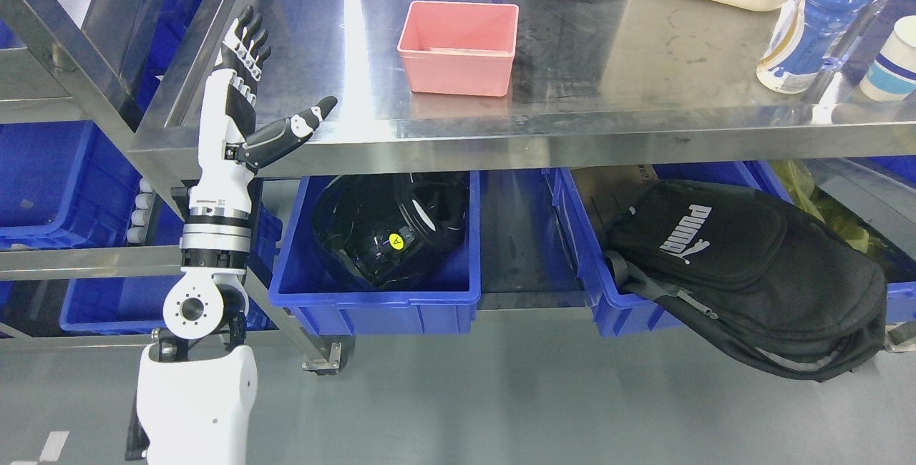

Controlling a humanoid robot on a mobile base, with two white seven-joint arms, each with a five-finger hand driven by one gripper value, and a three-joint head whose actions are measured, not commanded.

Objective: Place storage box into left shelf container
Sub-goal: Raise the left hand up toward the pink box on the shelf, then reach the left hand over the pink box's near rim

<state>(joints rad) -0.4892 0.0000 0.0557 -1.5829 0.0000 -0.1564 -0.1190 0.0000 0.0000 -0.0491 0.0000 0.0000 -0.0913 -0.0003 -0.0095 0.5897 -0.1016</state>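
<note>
Black bag (744, 272) marked "PUMA" overhangs its blue bin (615, 300). Left hand (247, 104) spread wide, holding nothing, at the steel shelf's (608, 93) left edge. Pink storage box (459, 47) stands apart, bare metal around it.

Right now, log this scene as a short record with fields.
target: pink storage box, empty, upright on the steel shelf top
left hand: open, raised at the shelf's left edge, apart from the box
right hand: not in view
left blue bin: below the shelf, holds a black helmet
right blue bin: black bag spilling over its front
</note>
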